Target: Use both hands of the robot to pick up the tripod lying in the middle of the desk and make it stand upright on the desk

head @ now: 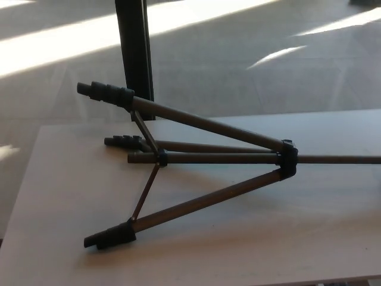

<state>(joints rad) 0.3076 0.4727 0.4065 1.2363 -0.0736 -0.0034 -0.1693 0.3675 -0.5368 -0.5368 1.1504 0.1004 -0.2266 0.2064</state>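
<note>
1. Neither robot hand shows in the head view, so how far either is open, or whether it holds anything, cannot be told; nothing grips or touches the tripod.

2. The tripod (208,156) lies on its side across the middle of the desk (333,238), its legs spread and fanning toward 9 o'clock.

3. The black hub (288,158) where the legs meet sits a little toward 3 o'clock of the picture's centre. From it the centre column (339,159) runs straight out to the edge at 3 o'clock, its end cut off by the frame.

4. The upper leg (196,122) rises toward 10 o'clock, and its black ribbed foot (104,92) sticks up clear of the desk, seen against the floor.

5. The lower leg (202,202) runs toward 8 o'clock, and its black foot (110,236) rests on the desk near the front edge.

6. A third leg (202,146) lies just above the inner tube (214,158), both pointing toward 9 o'clock (they run nearly parallel and close together).

7. Thin braces (144,193) link the legs to a small collar (161,158) on the inner tube.

8. The desk is pale and matte, with its far edge running across the picture from 9 to 3 o'clock.

9. Beyond it lies a grey floor (250,36) with bright streaks of sunlight, strongest toward 11 and 1 o'clock.

10. A dark upright post (134,42) stands toward 11 o'clock, just behind the desk's far edge.
</note>
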